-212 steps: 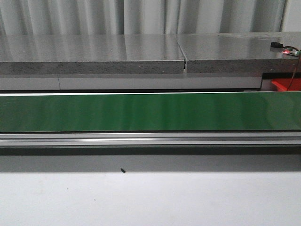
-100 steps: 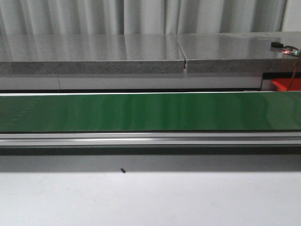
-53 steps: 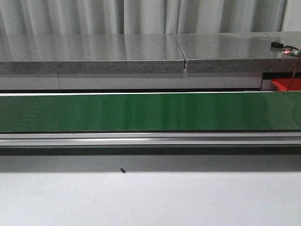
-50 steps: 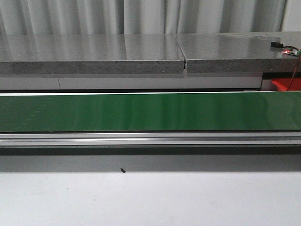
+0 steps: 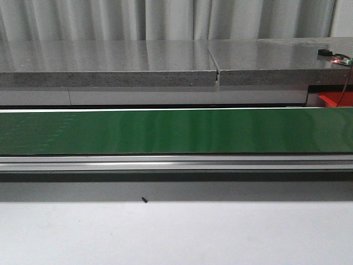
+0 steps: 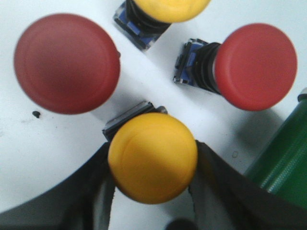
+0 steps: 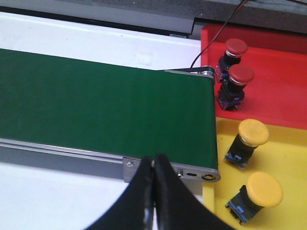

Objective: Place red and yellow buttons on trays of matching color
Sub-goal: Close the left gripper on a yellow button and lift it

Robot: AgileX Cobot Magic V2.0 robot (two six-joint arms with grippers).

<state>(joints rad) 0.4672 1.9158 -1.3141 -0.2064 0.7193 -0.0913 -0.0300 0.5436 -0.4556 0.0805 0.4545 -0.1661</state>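
In the left wrist view a yellow button point(image 6: 152, 157) sits between my left gripper's point(image 6: 152, 149) dark fingers point(image 6: 98, 191), which press against both sides of its cap, over the white table. Around it are a red button point(image 6: 66, 63) with its cap up, a second red button point(image 6: 254, 66) lying on its side, and another yellow button point(image 6: 170, 7). In the right wrist view my right gripper point(image 7: 153, 162) is shut and empty, near the belt's end. The red tray point(image 7: 283, 100) holds two red buttons point(image 7: 236, 48) point(image 7: 241, 74). The yellow tray point(image 7: 292, 158) holds two yellow buttons point(image 7: 253, 132) point(image 7: 264, 189).
A green conveyor belt point(image 5: 176, 131) runs across the front view with a metal rail point(image 5: 176, 162) along its near side and a grey stone counter point(image 5: 110, 61) behind. A corner of the red tray point(image 5: 333, 99) shows at the right. Neither arm shows in this view.
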